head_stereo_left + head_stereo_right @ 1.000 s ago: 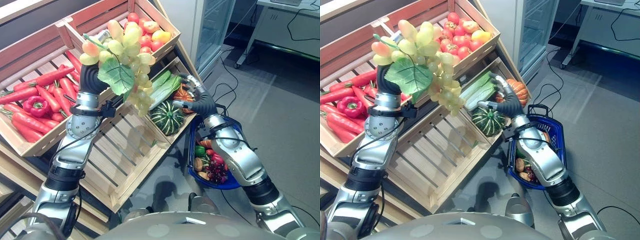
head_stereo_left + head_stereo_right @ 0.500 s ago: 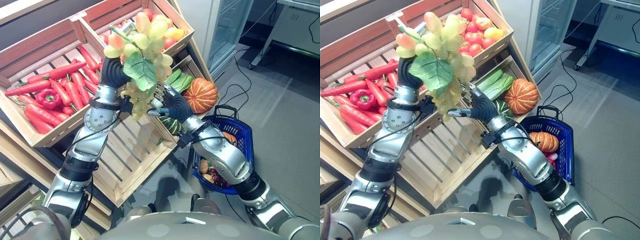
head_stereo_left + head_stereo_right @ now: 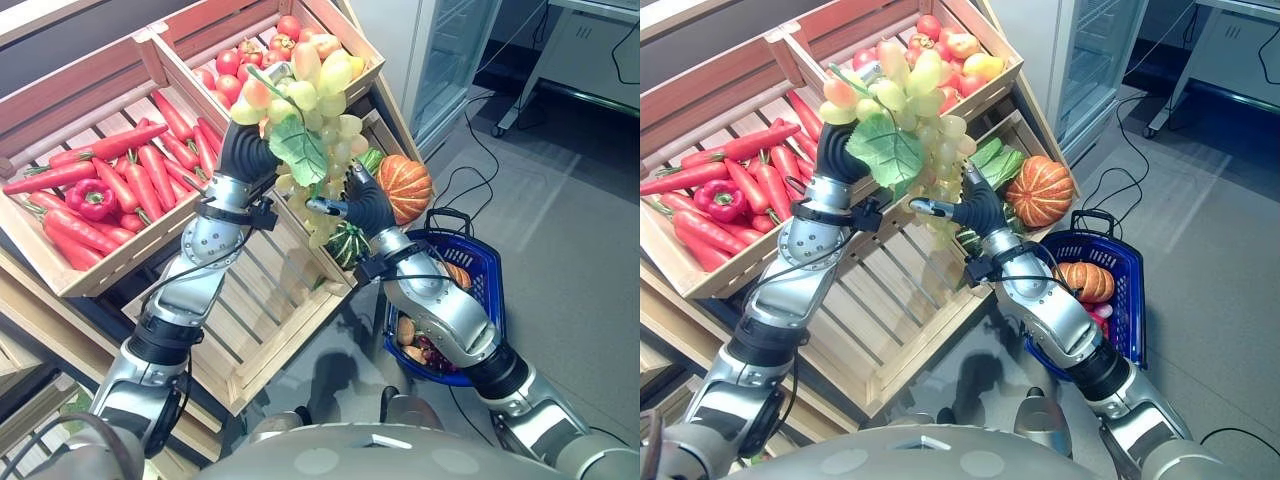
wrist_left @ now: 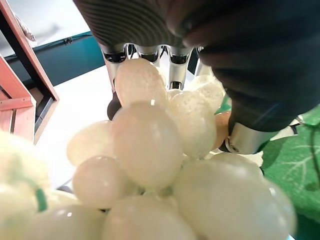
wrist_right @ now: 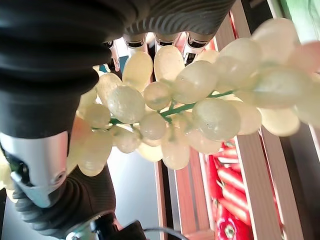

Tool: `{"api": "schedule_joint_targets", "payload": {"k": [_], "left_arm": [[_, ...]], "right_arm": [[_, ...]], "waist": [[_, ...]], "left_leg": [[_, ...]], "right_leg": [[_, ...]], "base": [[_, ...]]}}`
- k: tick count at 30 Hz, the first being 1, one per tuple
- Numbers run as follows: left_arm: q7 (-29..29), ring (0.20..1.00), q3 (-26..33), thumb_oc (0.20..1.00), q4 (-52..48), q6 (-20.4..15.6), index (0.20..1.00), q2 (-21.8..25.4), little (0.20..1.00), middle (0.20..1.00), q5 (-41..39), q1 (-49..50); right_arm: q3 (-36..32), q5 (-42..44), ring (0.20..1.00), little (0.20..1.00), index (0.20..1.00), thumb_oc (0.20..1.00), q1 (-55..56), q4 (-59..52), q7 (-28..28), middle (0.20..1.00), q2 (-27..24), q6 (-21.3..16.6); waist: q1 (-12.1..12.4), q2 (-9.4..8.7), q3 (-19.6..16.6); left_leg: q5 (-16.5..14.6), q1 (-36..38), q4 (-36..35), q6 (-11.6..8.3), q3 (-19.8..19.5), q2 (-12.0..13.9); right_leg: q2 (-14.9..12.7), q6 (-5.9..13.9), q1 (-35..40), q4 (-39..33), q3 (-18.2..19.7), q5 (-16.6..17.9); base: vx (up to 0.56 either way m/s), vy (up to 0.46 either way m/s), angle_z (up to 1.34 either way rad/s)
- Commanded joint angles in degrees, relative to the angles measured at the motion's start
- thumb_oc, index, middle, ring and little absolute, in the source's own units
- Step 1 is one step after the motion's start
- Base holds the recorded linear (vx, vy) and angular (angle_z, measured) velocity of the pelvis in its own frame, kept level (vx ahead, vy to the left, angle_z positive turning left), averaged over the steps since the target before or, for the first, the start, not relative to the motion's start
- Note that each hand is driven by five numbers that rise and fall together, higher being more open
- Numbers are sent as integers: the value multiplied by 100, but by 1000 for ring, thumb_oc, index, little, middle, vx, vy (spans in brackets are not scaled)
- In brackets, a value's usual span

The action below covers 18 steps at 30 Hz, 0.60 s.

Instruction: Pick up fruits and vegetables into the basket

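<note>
Dangling pale-green grape bunch (image 3: 310, 110) with 1 leaf, left hand (image 3: 245, 155).

Right hand (image 3: 975, 212) fingers behind grapes (image 3: 925, 130)

Glossy translucent grapes (image 3: 315, 100) (plastic-looking), matt cloth-like leaf (image 3: 298, 150), rough bare wooden crates (image 3: 250, 300), blue plastic basket (image 3: 487, 262)

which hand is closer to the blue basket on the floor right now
The right. The right hand is raised at the lower end of the grape bunch, up and left of the blue basket. The left hand holds the bunch's top, farther left over the crates.
</note>
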Motion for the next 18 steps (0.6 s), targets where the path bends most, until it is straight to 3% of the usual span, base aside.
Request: {"api": "schedule_joint_targets", "payload": {"k": [1, 8, 13, 18], "left_arm": [[453, 200, 98, 200, -459, -245, 200, 172, 200, 200, 31, -244], [946, 200, 279, 200, -506, -236, 200, 163, 200, 200, -75, -217], [1198, 200, 329, 200, -608, -233, 200, 64, 200, 200, 106, -212], [1159, 200, 329, 200, -719, -229, 200, 47, 200, 200, 176, -248]], "right_arm": [[-437, -326, 1000, 1000, 1000, 1000, -128, -530, 22, 1000, 216, -685], [-618, -659, 1000, 1000, 1000, 1000, -59, -825, -139, 1000, 157, -748], [-606, -756, 1000, 1000, 1000, 1000, -92, -836, -321, 1000, 129, -421], [-565, -504, 1000, 1000, 1000, 1000, -62, -858, -139, 1000, 96, -238]], "waist": [[-46, -376, 23], [-77, -362, 48], [-78, -350, 68], [-72, -362, 73]], "left_leg": [[-359, -153, 268, 277, -38, -168], [-364, -160, 261, 282, -44, -178], [-368, -163, 261, 277, -78, -199], [-385, -157, 263, 283, -96, -215]], "right_leg": [[-598, 690, 460, -155, -150, -99], [-598, 697, 440, -147, -143, -103], [-607, 697, 452, -144, -147, -113], [-613, 705, 459, -129, -159, -123]], "base": [[0, 0, 0], [0, 0, 0], [0, 0, 0], [0, 0, 0]]}}
